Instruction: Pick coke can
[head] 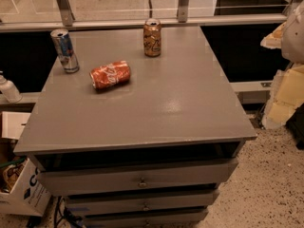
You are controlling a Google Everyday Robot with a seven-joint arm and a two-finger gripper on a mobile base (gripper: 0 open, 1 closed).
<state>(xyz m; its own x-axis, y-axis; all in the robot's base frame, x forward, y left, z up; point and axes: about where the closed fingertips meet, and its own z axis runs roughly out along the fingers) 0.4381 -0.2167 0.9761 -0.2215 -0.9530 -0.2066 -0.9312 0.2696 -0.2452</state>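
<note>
Lying coke can (110,75), gripper (293,34) far right

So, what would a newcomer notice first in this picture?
First, the red-orange coke can, which lies on its side at the left rear of the grey table. Behind it stand a slim silver-and-blue can, far left, and a brown-gold can. The gripper sits at the upper right edge, away from all cans.

cans x3: coke can (110,75) x1, brown-gold can (152,38) x1, slim silver-blue can (64,50) x1 | tabletop (180,103) x1 | drawers (142,177) x3 | white bottle (8,89) x1 | gripper (287,34) x1, far right edge, off tabletop
</note>
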